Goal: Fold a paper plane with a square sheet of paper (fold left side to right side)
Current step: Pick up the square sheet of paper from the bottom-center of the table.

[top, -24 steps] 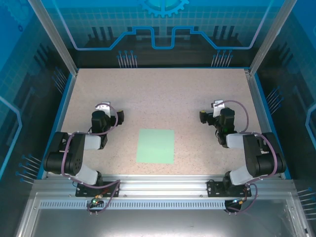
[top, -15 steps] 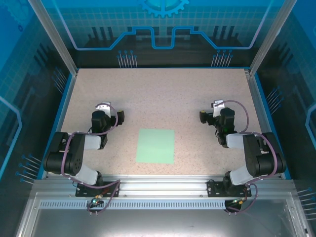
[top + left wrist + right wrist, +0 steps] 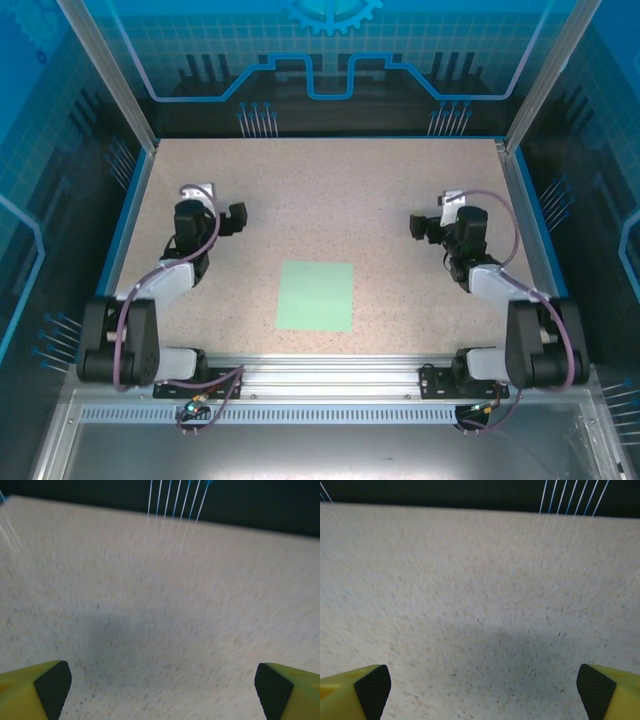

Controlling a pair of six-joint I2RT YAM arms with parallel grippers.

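Observation:
The square sheet of paper [image 3: 316, 296], pale mint green, lies flat and unfolded on the speckled table [image 3: 320, 190] near the front middle. My left gripper [image 3: 234, 216] hovers to the sheet's upper left, well apart from it. Open, it has nothing between its yellow fingers [image 3: 37, 690], just bare table. My right gripper [image 3: 418, 226] hangs to the sheet's upper right, also apart from it and open, with bare table between its fingertips [image 3: 605, 692]. Both wrist views are motion-blurred.
Blue-edged walls and aluminium posts [image 3: 110, 75] ring the table on three sides. A metal rail [image 3: 320, 375] with the arm bases runs along the near edge. Thin blue-white lines are printed on the back wall.
Both arms have stretched out and lifted: the left gripper has moved up and away from its base, the right gripper straight up. The paper has not moved.

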